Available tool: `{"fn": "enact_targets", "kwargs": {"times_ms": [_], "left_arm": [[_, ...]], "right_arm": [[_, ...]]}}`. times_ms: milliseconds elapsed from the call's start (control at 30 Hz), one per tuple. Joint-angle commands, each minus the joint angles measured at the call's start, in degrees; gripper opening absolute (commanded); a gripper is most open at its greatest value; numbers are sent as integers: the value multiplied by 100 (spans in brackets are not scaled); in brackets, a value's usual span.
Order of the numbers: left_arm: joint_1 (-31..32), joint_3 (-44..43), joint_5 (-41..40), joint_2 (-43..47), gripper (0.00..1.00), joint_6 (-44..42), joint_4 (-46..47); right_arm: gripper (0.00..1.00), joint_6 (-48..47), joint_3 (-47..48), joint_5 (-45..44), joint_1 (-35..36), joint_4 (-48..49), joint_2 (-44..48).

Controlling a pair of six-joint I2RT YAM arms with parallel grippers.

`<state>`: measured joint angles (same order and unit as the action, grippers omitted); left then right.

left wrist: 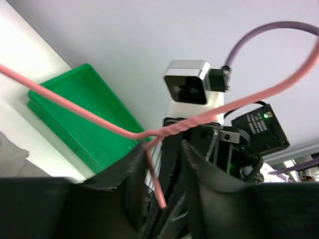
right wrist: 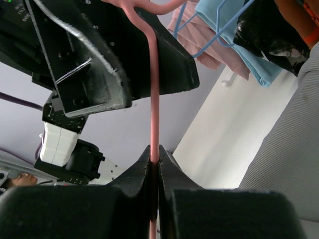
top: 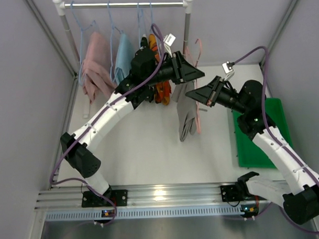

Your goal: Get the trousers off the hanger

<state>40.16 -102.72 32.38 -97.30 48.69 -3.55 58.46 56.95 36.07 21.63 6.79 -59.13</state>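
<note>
The grey trousers (top: pixel 187 116) hang from a pink wire hanger (top: pixel 197 118) held off the rail, over the table's middle. My right gripper (top: pixel 191 93) is shut on the hanger's wire (right wrist: pixel 154 99), and grey cloth (right wrist: pixel 299 149) shows beside it. My left gripper (top: pixel 200 73) is just above. It is open (left wrist: pixel 162 154), with the hanger's side wire between its fingers and the twisted neck across their tips. The orange-red patterned trousers (top: pixel 161 88) hang on the rail behind my left arm and also show in the right wrist view (right wrist: pixel 309 20).
A white rail (top: pixel 124 4) at the back holds a pink garment (top: pixel 95 69), a light-blue one (top: pixel 123 58) and a black speckled one (right wrist: pixel 269 30) on blue hangers. A green tray (top: pixel 260 142) lies at the right. Grey walls close in on both sides.
</note>
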Motion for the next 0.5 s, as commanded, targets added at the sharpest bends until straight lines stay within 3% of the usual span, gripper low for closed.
{"fn": "enact_targets", "kwargs": {"times_ms": [0,133,233,333,367,433,467], "left_arm": [[18,41,58,114,33,633,1040],[18,103,84,141,11,879,1199],[9,94,93,176,0,888,1190],[9,59,154,193,0,967,1243],[9,41,181,211,0,976,1243],[-17,-37,251,246,0,924,1243],[-26,-73,286,255,0,880,1243]], "right_arm": [[0,-220,352,-109,149,499,86],[0,-326,273,-162,140,402,183],[9,-493,194,-215,140,323,288],[39,-879,185,-268,88,25,437],[62,-1045,220,-329,61,-80,542],[75,-1712,412,-557,-88,-782,701],[75,-1984,431,-758,-141,-1002,928]]}}
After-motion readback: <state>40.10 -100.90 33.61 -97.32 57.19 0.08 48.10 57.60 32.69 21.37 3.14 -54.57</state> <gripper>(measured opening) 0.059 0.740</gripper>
